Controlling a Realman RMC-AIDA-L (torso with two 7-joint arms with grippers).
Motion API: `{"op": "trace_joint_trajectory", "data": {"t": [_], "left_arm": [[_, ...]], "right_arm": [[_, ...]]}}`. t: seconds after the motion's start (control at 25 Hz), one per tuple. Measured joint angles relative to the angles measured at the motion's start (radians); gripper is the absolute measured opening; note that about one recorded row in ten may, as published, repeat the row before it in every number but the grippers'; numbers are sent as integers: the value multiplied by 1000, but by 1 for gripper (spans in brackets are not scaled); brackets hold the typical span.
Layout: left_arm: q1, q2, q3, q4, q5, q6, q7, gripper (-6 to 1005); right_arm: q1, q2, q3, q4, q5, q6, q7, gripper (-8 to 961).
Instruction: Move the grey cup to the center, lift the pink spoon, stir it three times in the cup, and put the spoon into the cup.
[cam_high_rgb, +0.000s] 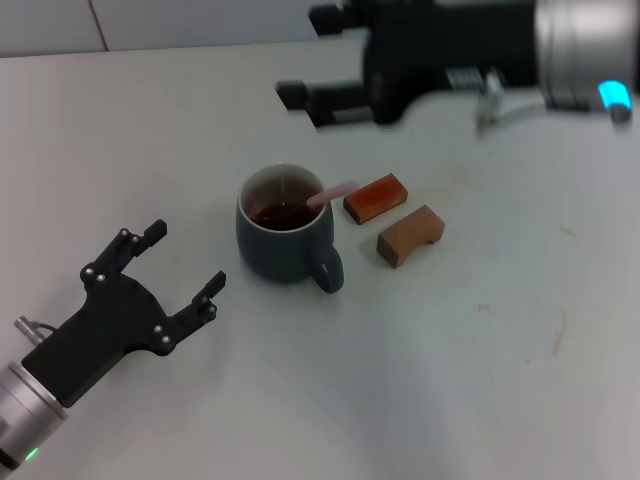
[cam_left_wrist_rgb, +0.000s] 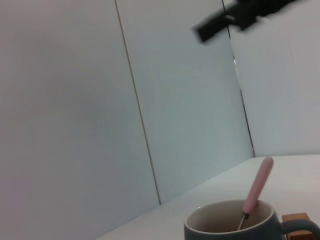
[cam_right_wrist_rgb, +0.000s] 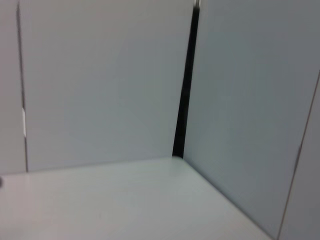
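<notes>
I see the squat dark blue-grey ceramic cup (cam_high_rgb: 284, 236) standing upright on the smooth, matte white worktop (cam_high_rgb: 480, 380), its glossy cream inside holding dark reddish-brown liquid and its loop handle turned toward me and a little to my right. The slim pink-handled spoon with a grey metal neck (cam_high_rgb: 331, 194) stands in the cup, bowl down in the liquid; its long axis tilts, the pale handle leaning over the rim on my right and pointing toward the wooden blocks. From the left wrist camera I see that same handle (cam_left_wrist_rgb: 257, 189) rising at a slant above the cup's rounded rim (cam_left_wrist_rgb: 227, 223). Just beside the cup on my right lie two small brown wooden blocks, a reddish rectangular one (cam_high_rgb: 376, 197) nearer the spoon's tip and a paler notched one (cam_high_rgb: 410, 235) closer to me. My left end effector (cam_high_rgb: 182, 263), black and angular, hovers low near the cup on my left with its fingers spread and nothing between them. My right end effector (cam_high_rgb: 305, 58) hangs above and beyond the cup, fingers apart, holding nothing.
</notes>
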Motion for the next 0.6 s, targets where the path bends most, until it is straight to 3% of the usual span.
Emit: {"op": "trace_joint_trajectory", "data": {"t": [0.12, 0.24, 0.4, 0.48, 0.52, 0.56, 0.6], "left_arm": [[1, 0, -13, -4, 0, 2, 0, 847], [1, -1, -17, -3, 0, 2, 0, 847], [5, -1, -17, -4, 2, 2, 0, 847], [5, -2, -16, -4, 4, 2, 0, 847], [4, -3, -11, -4, 6, -4, 0, 847], [4, -3, -11, -4, 6, -4, 0, 847], [3, -4, -8, -4, 7, -6, 0, 847]], "right_arm": [[-143, 2, -41, 99, 209, 27, -269, 768], [-211, 0, -57, 278, 409, 9, -519, 768], [-203, -2, -21, 550, 533, -67, -733, 768], [-172, -2, 3, 707, 575, -97, -837, 768], [-124, -1, 22, 904, 647, -140, -967, 768], [-124, -1, 22, 904, 647, -140, -967, 768], [-99, -1, 28, 993, 686, -168, -1033, 768]]}}
